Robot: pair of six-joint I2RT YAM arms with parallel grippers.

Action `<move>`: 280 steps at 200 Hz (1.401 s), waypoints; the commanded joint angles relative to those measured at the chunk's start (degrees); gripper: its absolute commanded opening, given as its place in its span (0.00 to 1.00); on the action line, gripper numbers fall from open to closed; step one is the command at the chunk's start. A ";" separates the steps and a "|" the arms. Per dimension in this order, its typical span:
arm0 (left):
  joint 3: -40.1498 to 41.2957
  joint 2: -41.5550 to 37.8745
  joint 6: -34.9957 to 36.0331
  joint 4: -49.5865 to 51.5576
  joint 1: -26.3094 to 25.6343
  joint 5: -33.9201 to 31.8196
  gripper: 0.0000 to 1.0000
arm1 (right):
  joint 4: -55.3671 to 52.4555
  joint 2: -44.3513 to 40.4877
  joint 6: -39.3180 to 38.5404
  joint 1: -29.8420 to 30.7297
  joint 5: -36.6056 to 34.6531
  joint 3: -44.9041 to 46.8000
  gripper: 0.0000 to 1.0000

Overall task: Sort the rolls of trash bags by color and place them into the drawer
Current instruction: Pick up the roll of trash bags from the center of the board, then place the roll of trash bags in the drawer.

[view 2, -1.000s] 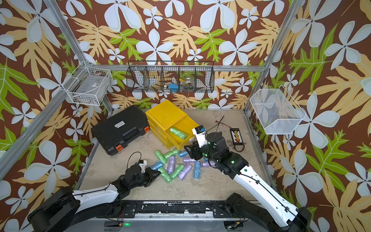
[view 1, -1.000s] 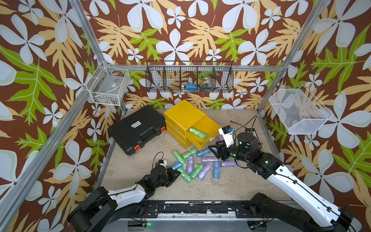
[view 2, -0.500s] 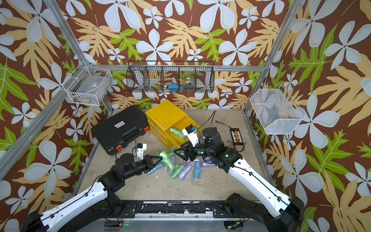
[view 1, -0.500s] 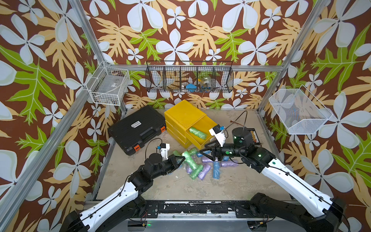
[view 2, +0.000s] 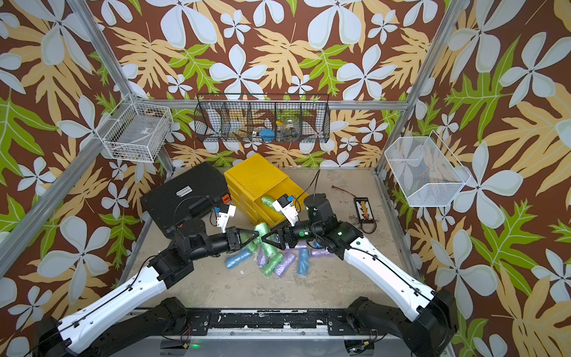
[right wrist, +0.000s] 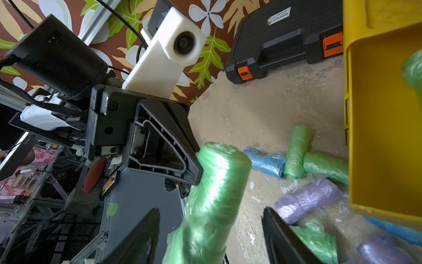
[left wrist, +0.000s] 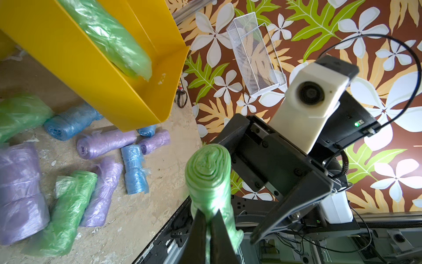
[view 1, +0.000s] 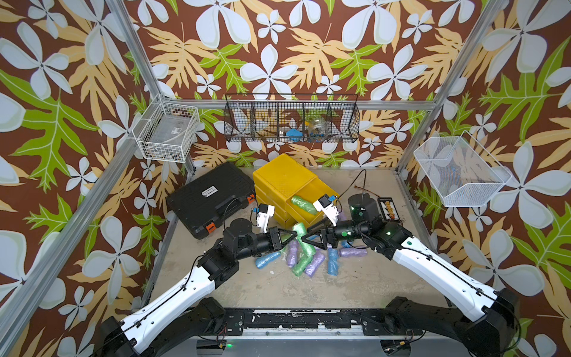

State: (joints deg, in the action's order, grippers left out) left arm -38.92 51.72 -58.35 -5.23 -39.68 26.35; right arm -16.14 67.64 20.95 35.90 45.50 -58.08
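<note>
A green roll (view 1: 299,230) of trash bags is hanging in the air above the middle of the desk (view 1: 278,287), just in front of the open yellow drawer (view 1: 328,192). The left gripper (view 1: 293,236) is clenching it by one end. In the left wrist view the film is bunching between the two closed fingers (left wrist: 196,237), and the roll's coiled end face is pointing toward the camera. The right gripper (view 1: 307,239) is facing it from the opposite side with its jaws spread. In the right wrist view the roll is standing between them with a gap showing on one side, so that gripper is grasping nothing. A second green roll (view 1: 304,204) is lying slanted inside the drawer. A heap of rolls (view 1: 309,259) is lying on the desk under and just behind the two grippers, green, light blue and lilac ones mixed, several touching or crossing each other. A blue roll (view 1: 267,261) is sitting on the side of the heap toward the left edge and a lilac roll (view 1: 352,252) on the side toward the right edge. The drawer is sticking out of a yellow cabinet (view 1: 279,174) standing near the middle of the far edge. A black case (view 1: 210,197) with orange latches is lying beside the cabinet toward the far left corner, and a small black strip (view 1: 390,208) is lying near the right edge
</note>
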 commanded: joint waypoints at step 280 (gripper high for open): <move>6.89 0.31 4.91 6.42 1.82 -10.58 0.69 | -6.87 24.34 -29.28 -2.87 -50.51 -25.95 0.14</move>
State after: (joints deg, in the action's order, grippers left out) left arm -33.21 52.27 -52.73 3.70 -37.98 14.59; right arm -24.01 90.61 -5.41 33.01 -0.93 -84.05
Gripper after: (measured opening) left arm 0.691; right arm 0.177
